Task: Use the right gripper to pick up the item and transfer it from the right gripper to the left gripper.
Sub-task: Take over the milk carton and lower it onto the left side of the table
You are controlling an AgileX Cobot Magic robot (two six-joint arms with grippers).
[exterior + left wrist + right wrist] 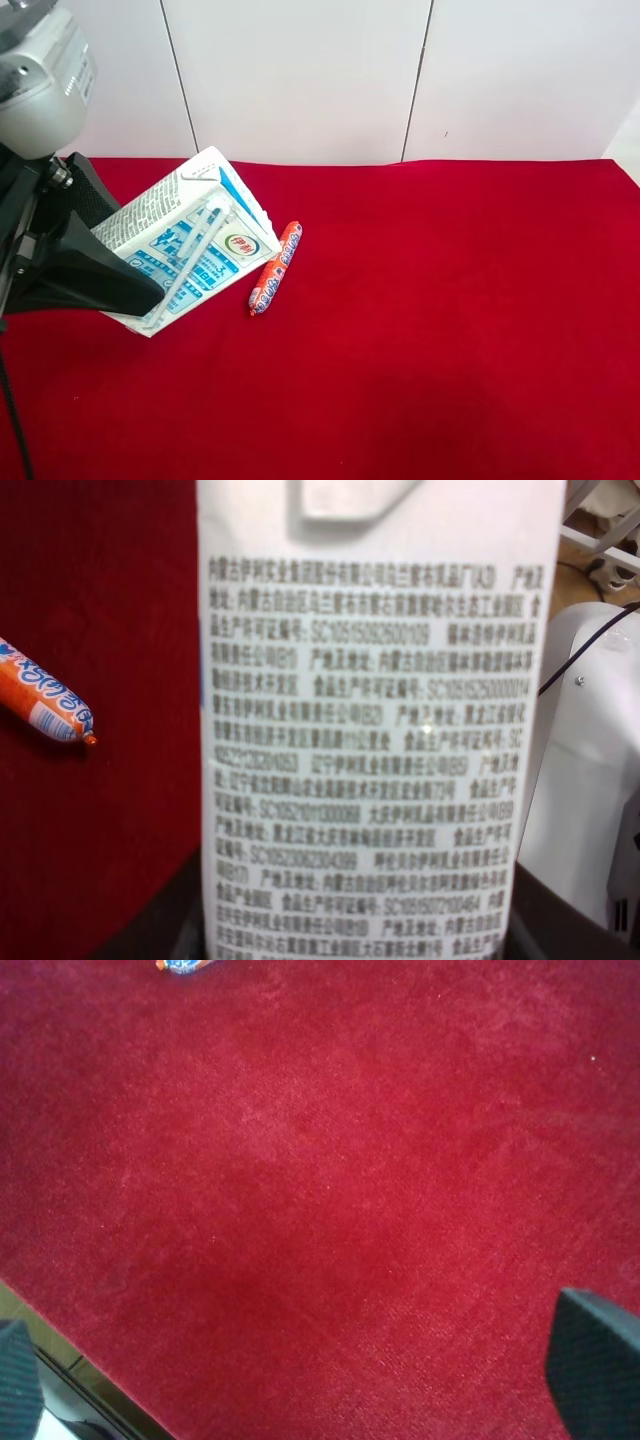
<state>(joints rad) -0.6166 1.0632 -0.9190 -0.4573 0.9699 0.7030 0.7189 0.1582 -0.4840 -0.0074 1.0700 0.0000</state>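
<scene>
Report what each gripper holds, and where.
The left gripper clamps the drink carton by its base end between its fingers; the right gripper is open, holding nothing.

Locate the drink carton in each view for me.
Exterior high: drink carton at left, tilted.
Right wrist: not in it.
Left wrist: drink carton fills the middle, printed side to the camera.
Shared landmark: orange wrapped sausage beside it in exterior high and left wrist views.

I see white carton [190,240], blue print, dense black text; sausage [275,268] orange with blue lettering; surface [450,330] plain red.
</scene>
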